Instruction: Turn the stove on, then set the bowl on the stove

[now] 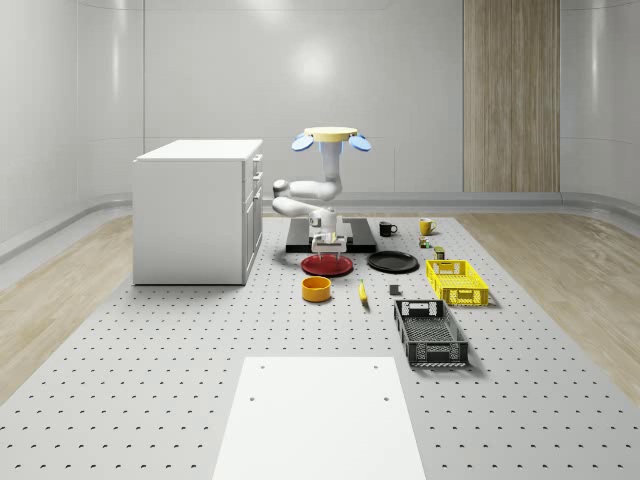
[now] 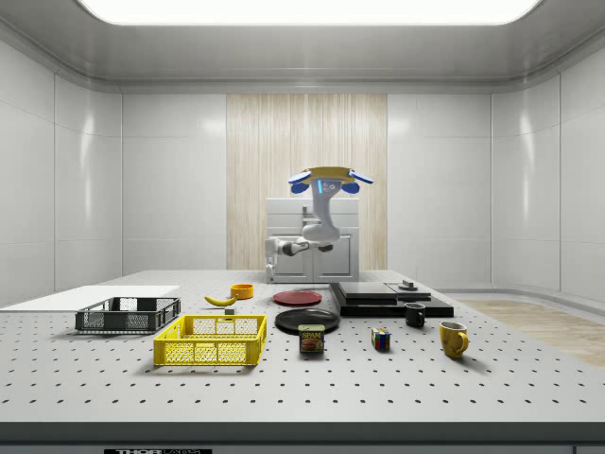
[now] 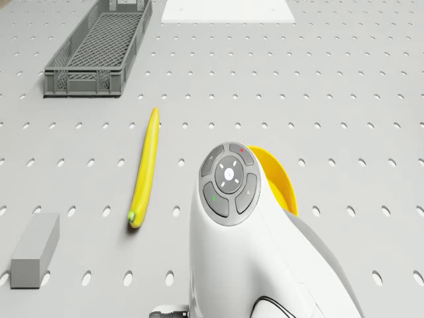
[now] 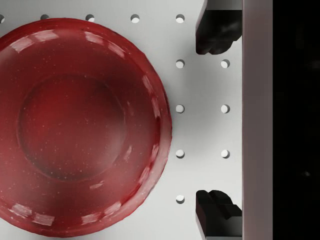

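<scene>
The black stove [image 1: 352, 243] lies flat on the table, its knob [image 2: 408, 285] at the end on the side view's right. The yellow bowl [image 1: 316, 289] stands on the table in front of a red plate [image 1: 327, 265], and the arm [image 3: 252, 232] partly hides the bowl [image 3: 281, 180] in the drone view. The drone [image 1: 331, 136] hovers above the stove's front edge and the red plate. My gripper [image 1: 331, 243] hangs low. In the wrist view my gripper [image 4: 215, 120] is open, its fingertips [image 4: 215, 30] spread over bare table between the red plate [image 4: 75, 125] and the yellow bowl.
A banana [image 1: 362, 292], a small grey block [image 3: 36, 248], a black plate [image 1: 393, 262], a yellow crate [image 1: 457, 281] and a dark crate [image 1: 430, 332] lie to the whole-scene view's right. A white cabinet [image 1: 198, 210] stands at the left. Two mugs [image 1: 388, 229] sit to the right of the stove.
</scene>
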